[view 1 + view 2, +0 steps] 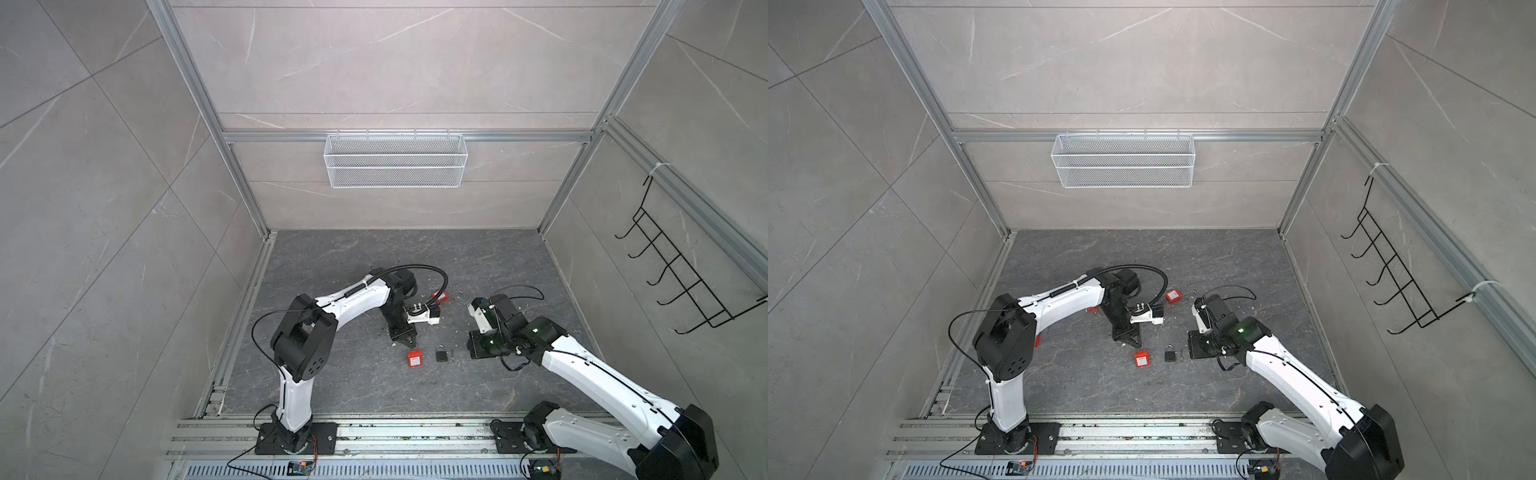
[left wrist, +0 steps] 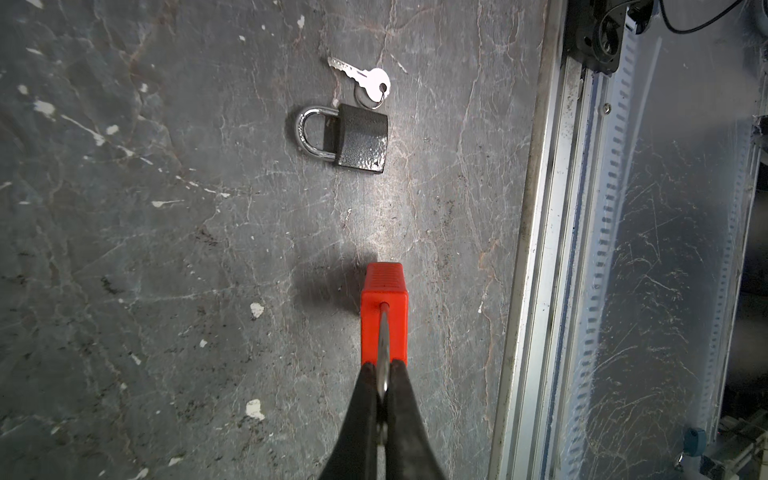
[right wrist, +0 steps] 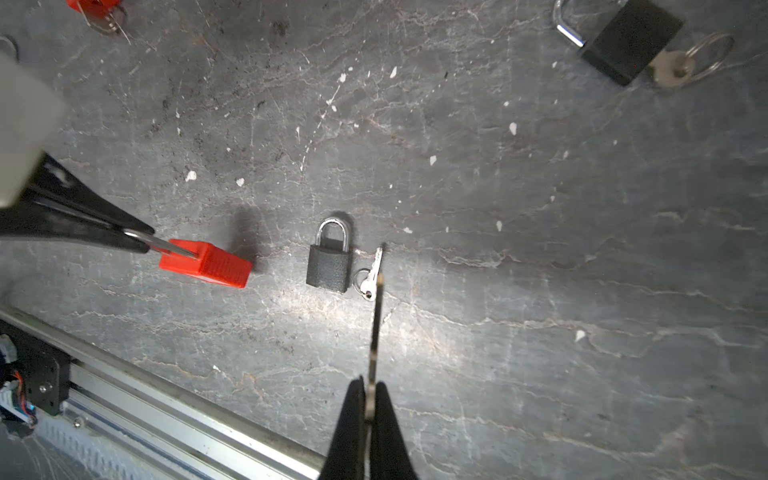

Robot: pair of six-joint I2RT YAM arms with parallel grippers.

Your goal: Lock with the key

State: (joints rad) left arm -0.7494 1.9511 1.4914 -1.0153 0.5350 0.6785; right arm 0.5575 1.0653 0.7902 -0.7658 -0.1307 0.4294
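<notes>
**Red padlock in one pincer, key in the other, not yet lined up**

The red padlock [image 2: 383, 299] is pinched by its shackle [image 2: 384, 332] in the left pincer [image 2: 384, 368], with its body pointing away from that pincer, low over the table [image 2: 166, 249]. A thin key [image 3: 376, 324], seen edge-on, is pinched in the right pincer [image 3: 369, 384], and its long axis is judged to lie crosswise to the padlock's. A small black padlock [image 1: 441, 353] and a loose silver key [image 3: 371, 276] lie on the table, lower than both pincers and out of the way of a straight approach. Another red padlock [image 1: 1173, 296] lies well apart.
</notes>
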